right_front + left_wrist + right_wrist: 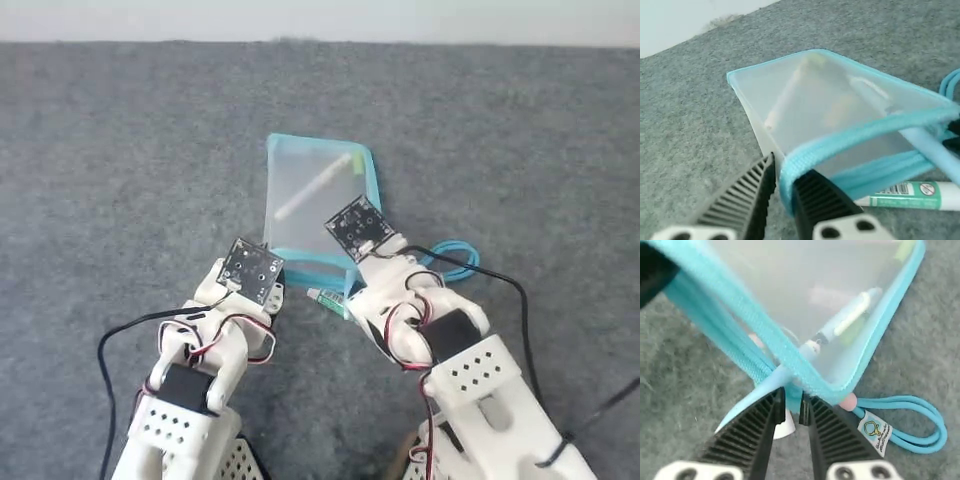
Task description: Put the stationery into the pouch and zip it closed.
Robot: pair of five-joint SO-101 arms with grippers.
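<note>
Gripping tight, your left gripper (782, 172) clamps the pouch (840, 100) at its near-left corner; your right gripper (791, 400) pinches the pouch's edge (752, 399) at the near-right corner.

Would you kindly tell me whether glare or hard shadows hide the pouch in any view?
High view: soft, even light, no glare on the pouch. Left wrist view: its frosted wall hazes what lies inside. Right wrist view: no hard shadow; the pen inside shows through.
</note>
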